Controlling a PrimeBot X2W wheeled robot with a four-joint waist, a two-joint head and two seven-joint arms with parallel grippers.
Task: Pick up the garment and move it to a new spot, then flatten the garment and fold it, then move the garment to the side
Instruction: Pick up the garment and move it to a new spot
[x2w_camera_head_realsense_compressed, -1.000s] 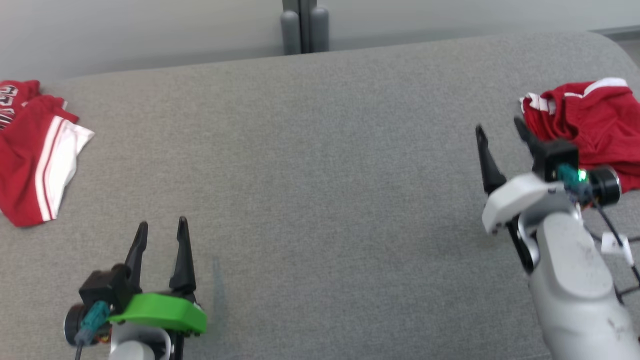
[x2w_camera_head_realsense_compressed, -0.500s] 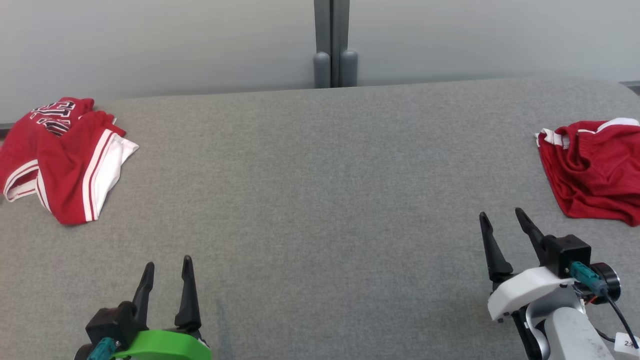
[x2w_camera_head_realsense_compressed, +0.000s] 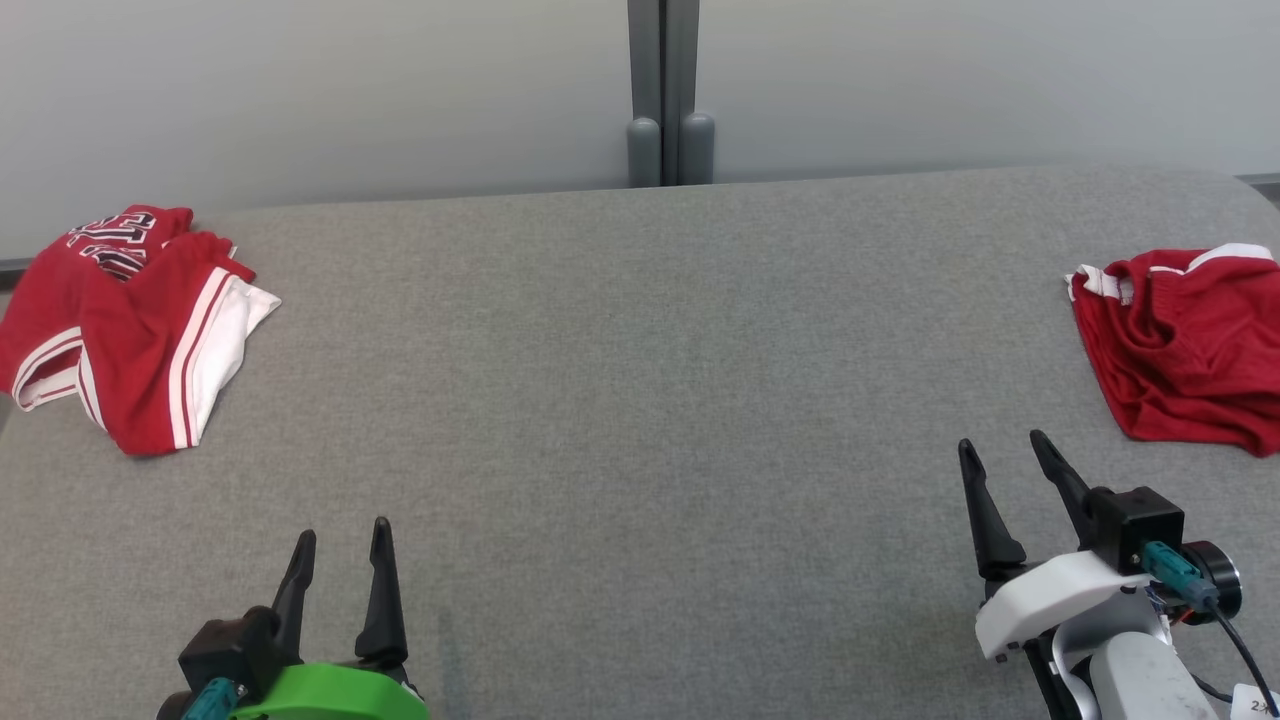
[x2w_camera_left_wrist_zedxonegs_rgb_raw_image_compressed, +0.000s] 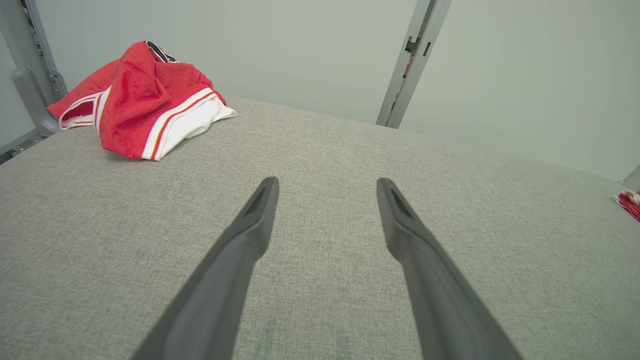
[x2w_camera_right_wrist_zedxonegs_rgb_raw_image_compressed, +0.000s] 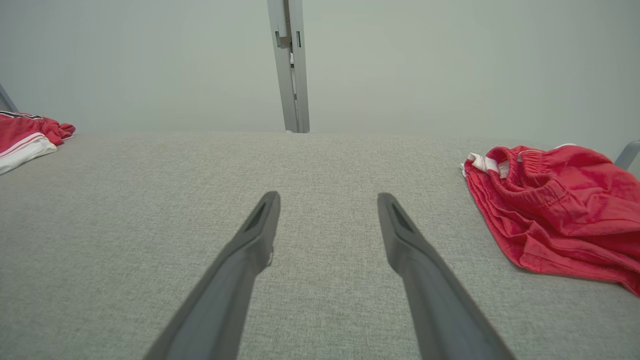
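At the upper left of the head view a striped red garment (x2w_camera_head_realsense_compressed: 130, 330) lies bunched on the grey tabletop (x2w_camera_head_realsense_compressed: 640, 380). Its dark lettering is creased and cannot be read. At lower left the left pincer (x2w_camera_head_realsense_compressed: 342, 530) is released and holds nothing. At lower right the right pincer (x2w_camera_head_realsense_compressed: 1001, 440) is likewise spread and empty. Crumpled red shorts (x2w_camera_head_realsense_compressed: 1180, 340) lie at the right edge, apart from it.
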